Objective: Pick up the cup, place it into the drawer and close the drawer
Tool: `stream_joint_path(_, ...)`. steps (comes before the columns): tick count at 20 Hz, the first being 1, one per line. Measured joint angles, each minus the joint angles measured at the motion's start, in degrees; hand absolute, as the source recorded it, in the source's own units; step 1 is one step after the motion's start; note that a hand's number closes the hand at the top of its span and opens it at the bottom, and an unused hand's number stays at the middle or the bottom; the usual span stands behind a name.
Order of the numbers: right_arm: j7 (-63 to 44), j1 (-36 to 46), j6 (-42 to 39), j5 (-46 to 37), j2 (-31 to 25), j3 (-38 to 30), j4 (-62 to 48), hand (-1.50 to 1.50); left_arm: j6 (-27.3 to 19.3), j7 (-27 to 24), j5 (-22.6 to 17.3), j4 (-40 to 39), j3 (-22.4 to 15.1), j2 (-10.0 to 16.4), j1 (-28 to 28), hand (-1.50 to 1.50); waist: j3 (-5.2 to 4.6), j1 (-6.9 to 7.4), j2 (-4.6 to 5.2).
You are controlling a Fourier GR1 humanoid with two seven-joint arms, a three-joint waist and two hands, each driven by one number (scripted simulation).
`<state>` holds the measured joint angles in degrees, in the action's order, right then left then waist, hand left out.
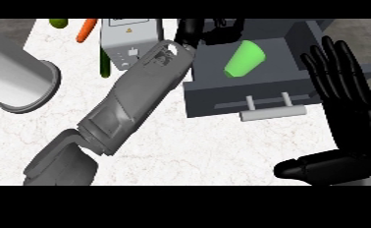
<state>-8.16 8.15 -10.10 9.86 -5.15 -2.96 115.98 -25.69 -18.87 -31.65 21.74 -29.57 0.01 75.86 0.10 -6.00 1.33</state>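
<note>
Green cup inside the open drawer, left hand at the drawer's back corner.

The green cup (pixel 244 59) lies on its side in the dark grey drawer (pixel 217 98), which stands pulled out, its pale bar handle (pixel 272 113) toward the lower edge. The grey left forearm (pixel 138 99) crosses the white counter (pixel 188 146) diagonally, and the black left hand (pixel 190 31) is at the drawer's far left corner, apart from the cup. The right hand (pixel 340 104) rests at the right edge, its fingers (pixel 334 57) straight and pointing up. Left of the forearm stand a grey box (pixel 129 38), a long green vegetable (pixel 105 64), a carrot (pixel 86 29) and a round grey vessel (pixel 29 82).
</note>
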Motion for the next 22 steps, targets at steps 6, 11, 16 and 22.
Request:
stream_joint_path(6,1.2,0.4,-0.9,1.4,0.1,-0.5,-1.0,-1.50,-1.8,0.4,-2.6,1.0,-3.2,0.0,-0.2,-1.50,0.01,-0.53,0.19)
stream_joint_path(11,0.7,1.0,-1.1,3.4,0.2,-1.1,-1.1,-1.50,-0.3,-2.5,-6.6,3.3,-2.5,0.0,-0.6,-1.50,-0.02,0.15,0.03)
stream_joint_path(16,-0.2,0.2,-2.4,7.0,-0.4,-2.5,-0.8,-1.50,1.9,-7.3,-10.4,5.9,-0.3,0.0,-1.5,-1.50,-0.05,1.85,-0.42)
stream_joint_path(22,-1.0,-1.7,-5.1,9.4,-3.1,-4.4,0.7,1.50,3.4,-6.7,-12.0,10.2,3.5,1.0,-3.0,-1.50,-0.08,4.67,-1.21)
